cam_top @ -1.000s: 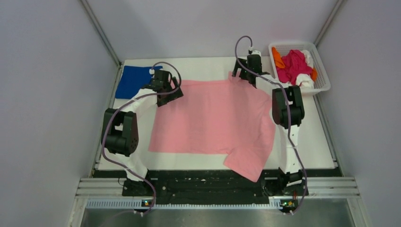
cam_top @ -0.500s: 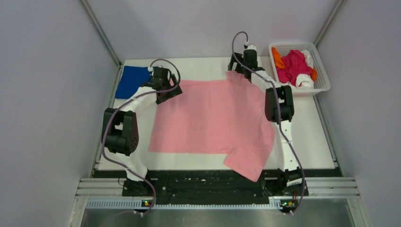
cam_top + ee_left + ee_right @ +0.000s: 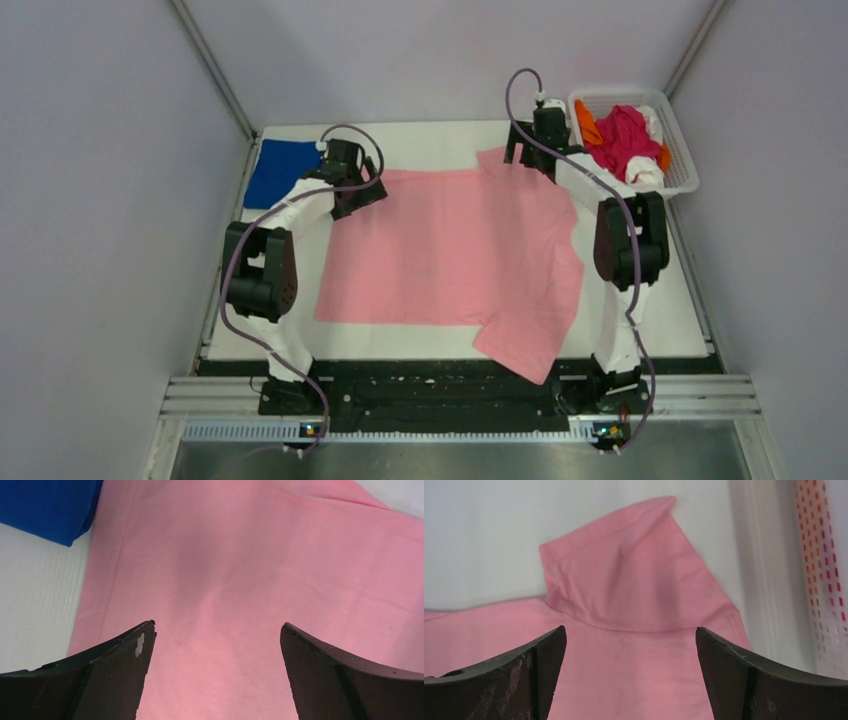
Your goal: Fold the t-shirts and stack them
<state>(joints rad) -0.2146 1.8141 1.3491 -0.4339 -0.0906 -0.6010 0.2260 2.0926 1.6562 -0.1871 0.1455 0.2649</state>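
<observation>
1. Light pink soft-fabric t-shirt (image 3: 450, 250) lies spread flat across the middle of the white table (image 3: 420, 138), with one sleeve reaching past the table's near edge.
2. A folded royal blue t-shirt (image 3: 280, 172) sits at the table's far-left corner.
3. Crumpled magenta, orange and white garments fill the white plastic lattice basket (image 3: 688, 160) at the table's far-right corner.
4. The left gripper (image 3: 217, 625) hangs over the pink fabric toward the table's far left, jaws spread wide and empty.
5. The right gripper (image 3: 630, 628), equally wide and empty, hangs above the far sleeve.
</observation>
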